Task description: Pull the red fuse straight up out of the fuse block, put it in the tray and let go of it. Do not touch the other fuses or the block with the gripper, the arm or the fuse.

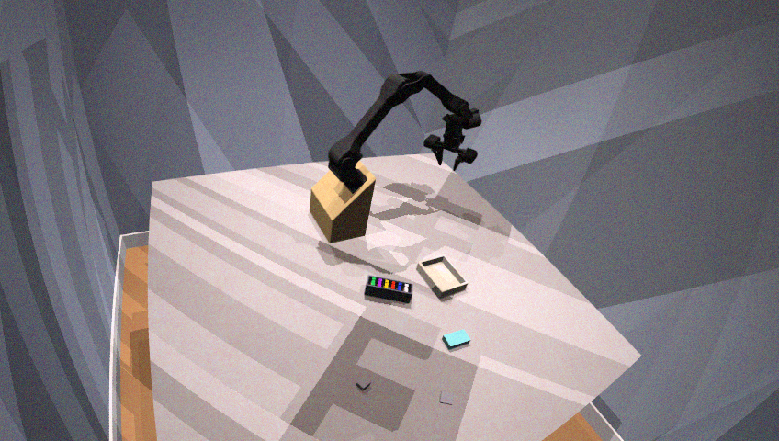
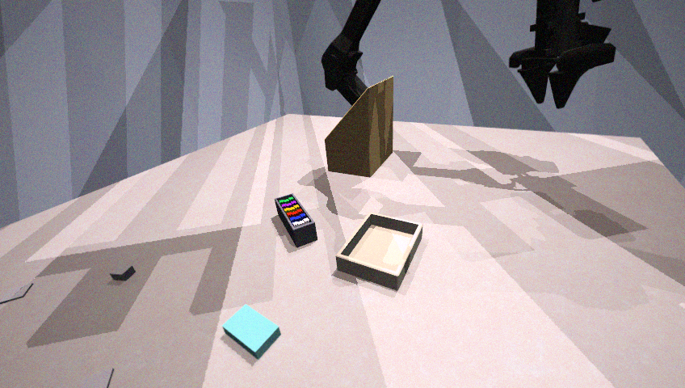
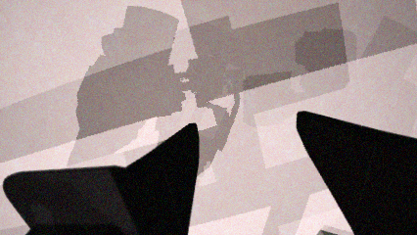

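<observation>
The exterior view cuts off the arm above its elbow, and the fuses can be told apart by colour.

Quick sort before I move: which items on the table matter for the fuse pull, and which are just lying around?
For the job:
- red fuse
- fuse block with the other fuses, not to be touched
- tray
- tool, open and holding nothing, high above the table

Lying about:
- cyan block
- small dark piece
- flat grey tile
</observation>
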You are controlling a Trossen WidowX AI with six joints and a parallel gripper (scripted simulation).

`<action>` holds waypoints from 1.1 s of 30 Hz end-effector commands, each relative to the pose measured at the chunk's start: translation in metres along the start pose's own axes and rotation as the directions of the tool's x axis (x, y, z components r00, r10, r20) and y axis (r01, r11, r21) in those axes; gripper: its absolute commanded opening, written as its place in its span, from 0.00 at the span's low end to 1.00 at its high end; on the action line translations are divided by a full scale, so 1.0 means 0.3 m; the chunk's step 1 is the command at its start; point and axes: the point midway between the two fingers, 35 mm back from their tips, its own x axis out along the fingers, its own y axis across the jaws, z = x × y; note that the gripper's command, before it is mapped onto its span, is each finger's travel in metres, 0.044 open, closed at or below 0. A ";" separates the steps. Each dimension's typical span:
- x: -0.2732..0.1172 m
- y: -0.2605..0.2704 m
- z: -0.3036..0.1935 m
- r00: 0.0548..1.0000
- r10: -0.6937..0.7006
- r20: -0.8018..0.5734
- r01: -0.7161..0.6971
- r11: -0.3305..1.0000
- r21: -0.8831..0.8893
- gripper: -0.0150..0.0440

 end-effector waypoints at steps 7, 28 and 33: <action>-0.068 -0.190 -0.133 0.998 -0.035 0.045 0.020 0.959 0.284 0.40; -0.062 -0.564 -1.155 0.996 -0.077 -0.040 0.021 -0.236 0.972 0.37; -0.021 -0.505 -1.421 0.993 -0.044 -0.114 0.066 -0.587 0.807 0.37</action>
